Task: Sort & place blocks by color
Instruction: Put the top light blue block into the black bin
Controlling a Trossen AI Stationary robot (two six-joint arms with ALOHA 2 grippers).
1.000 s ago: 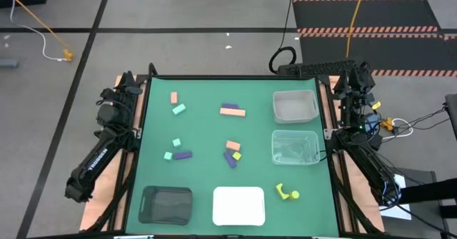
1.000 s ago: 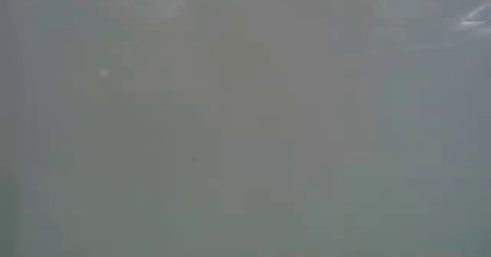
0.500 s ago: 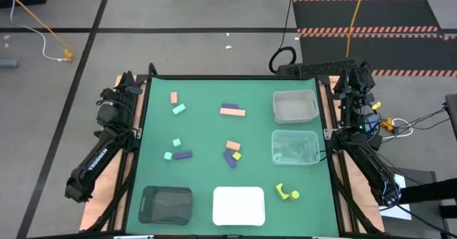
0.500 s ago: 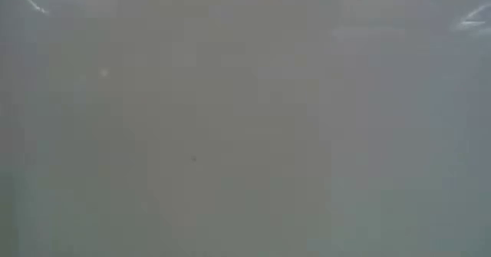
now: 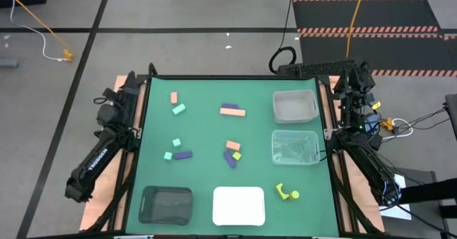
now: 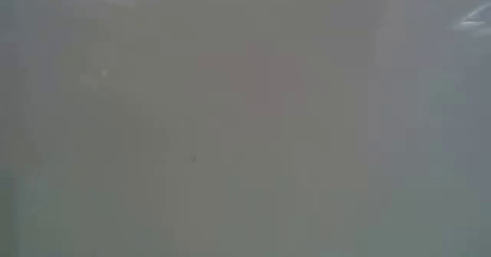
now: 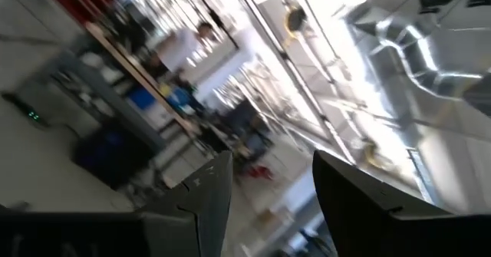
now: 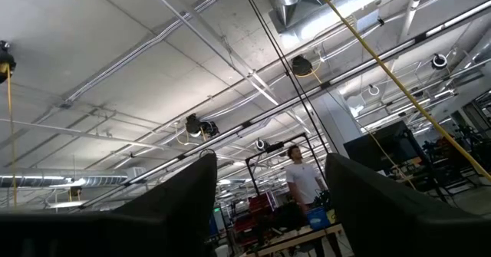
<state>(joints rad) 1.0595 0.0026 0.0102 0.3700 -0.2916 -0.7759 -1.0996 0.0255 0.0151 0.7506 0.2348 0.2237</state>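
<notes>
The blocks lie scattered on the green table: a salmon bar (image 5: 173, 97) and a mint piece (image 5: 178, 109) far left, a purple-and-salmon pair (image 5: 232, 110) at the far middle, mint cubes (image 5: 176, 143) and a purple bar (image 5: 183, 155) at the middle, and salmon, yellow and purple pieces (image 5: 233, 152) beside them. Yellow pieces (image 5: 287, 192) lie near right. My left gripper (image 7: 272, 161) is open, on the folded arm at the table's left edge (image 5: 127, 85). My right gripper (image 8: 268, 157) is open, at the right edge (image 5: 355, 76). Both point up into the room.
Two clear trays (image 5: 295, 106) (image 5: 295, 147) stand along the table's right side. A black tray (image 5: 166, 204) and a white tray (image 5: 238, 205) sit at the near edge. The low view shows only a pale blank surface (image 6: 245, 119). A person (image 8: 301, 179) stands far off in the room.
The upper part of my left arm has turned slightly at the wrist. The blocks, the trays and my right arm have stayed where they were.
</notes>
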